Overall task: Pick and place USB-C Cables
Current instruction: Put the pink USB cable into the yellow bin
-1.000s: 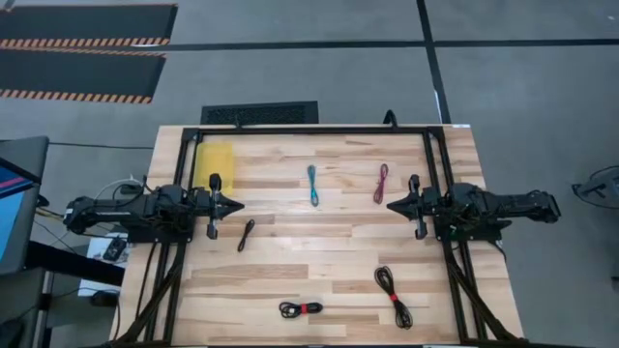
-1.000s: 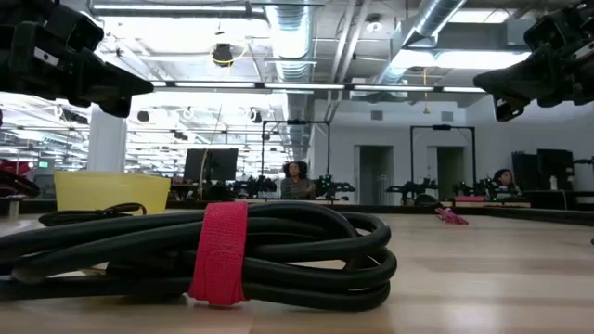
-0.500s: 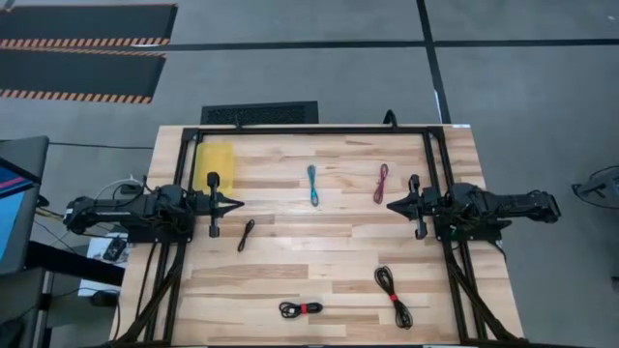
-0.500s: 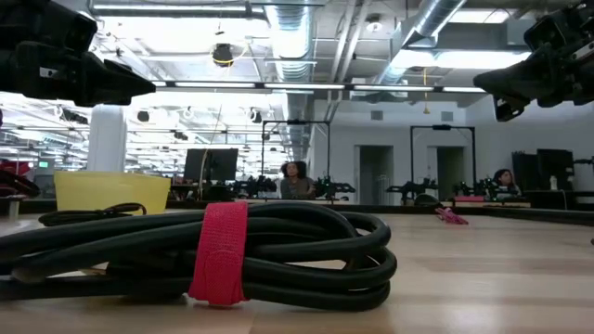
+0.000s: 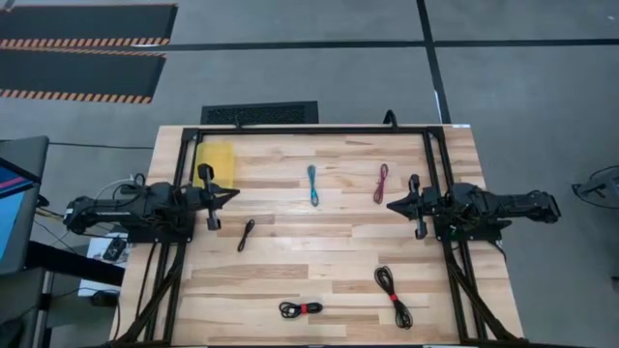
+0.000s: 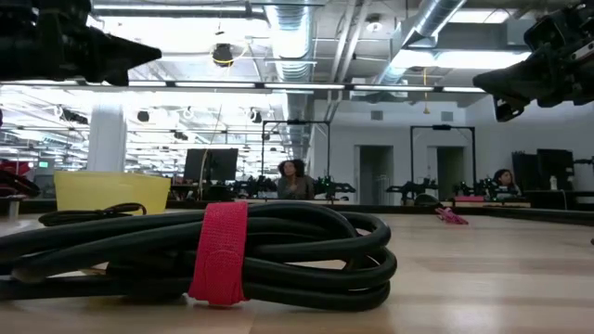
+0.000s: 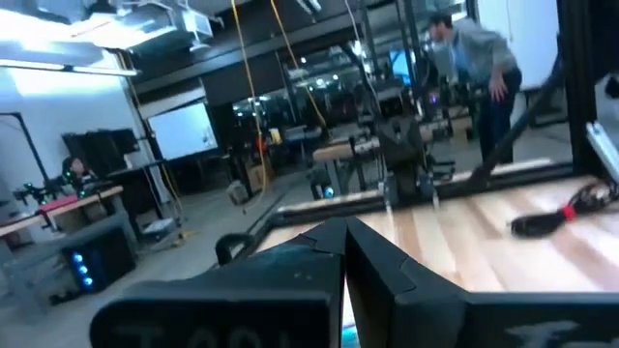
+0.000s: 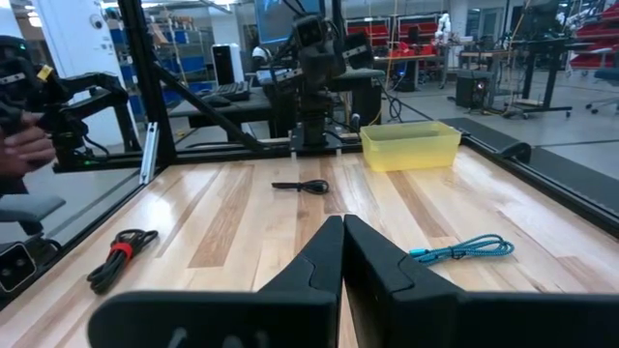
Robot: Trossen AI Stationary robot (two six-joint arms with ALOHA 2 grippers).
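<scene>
Five bundled cables lie flat on the wooden table. In the high view they are the teal cable [image 5: 313, 184], the maroon cable [image 5: 381, 183], the plain black cable [image 5: 246, 235] and two black cables with red ties [image 5: 301, 308] [image 5: 393, 295]. My left gripper [image 5: 235, 193] hovers shut above the table's left side, between the yellow bin [image 5: 215, 164] and the plain black cable. My right gripper [image 5: 390, 205] hovers shut on the right, near the maroon cable. In the right wrist view, the teal cable [image 8: 464, 249] and the plain black cable [image 8: 302, 186] lie ahead of the shut fingers.
The yellow bin [image 6: 111, 192] stands near the table's far-left corner. A dark frame [image 5: 309, 129] runs along the far edge and down both sides. One red-tied cable [image 6: 223, 250] lies right in front of the low camera. People show in the room beyond the table.
My left gripper has risen a little, moved toward the table's far edge and turned its tip toward the yellow bin, staying shut. The right arm and all the cables have kept still.
</scene>
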